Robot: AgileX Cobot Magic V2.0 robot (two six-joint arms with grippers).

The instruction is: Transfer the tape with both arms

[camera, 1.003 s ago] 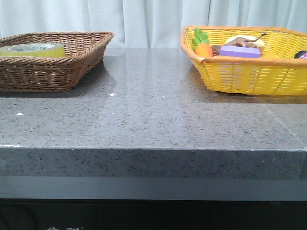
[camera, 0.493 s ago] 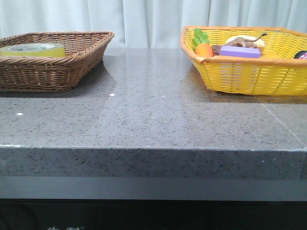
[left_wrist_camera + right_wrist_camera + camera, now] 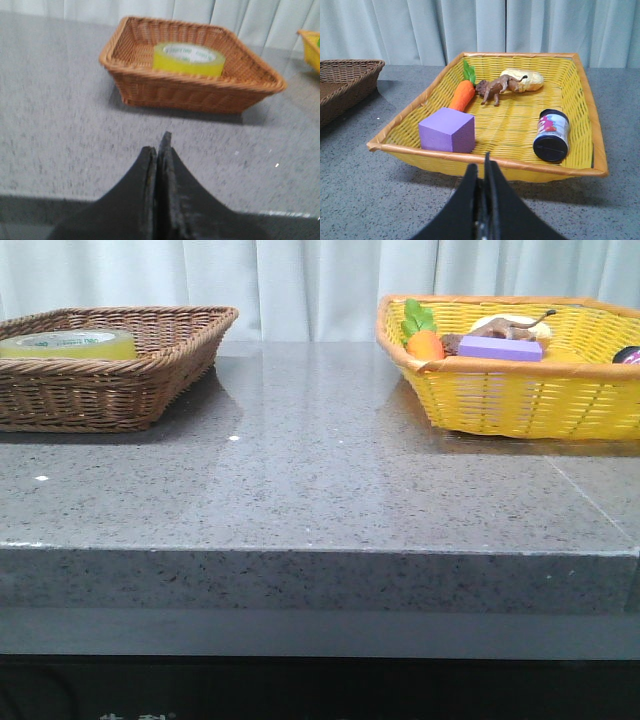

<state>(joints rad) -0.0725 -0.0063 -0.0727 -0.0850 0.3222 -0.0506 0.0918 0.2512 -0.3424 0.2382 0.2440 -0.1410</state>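
**Nothing gripped, tape waiting in the brown basket**

Right now both sets of my fingers are pressed together on nothing: my left gripper (image 3: pixel 157 150) hangs over bare grey table (image 3: pixel 320 480), my right gripper (image 3: pixel 484 170) sits just short of the yellow basket (image 3: pixel 580 100). Beyond my left fingers, the tape (image 3: pixel 188 58) lies flat inside the brown wicker basket (image 3: pixel 150 90). My worry: the basket wall could block 1 finger on the way down, or the smooth roll could slip at the 2-arm handover.

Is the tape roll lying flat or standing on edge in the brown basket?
Lying flat: the tape roll rests in the brown wicker basket with its white core facing up.
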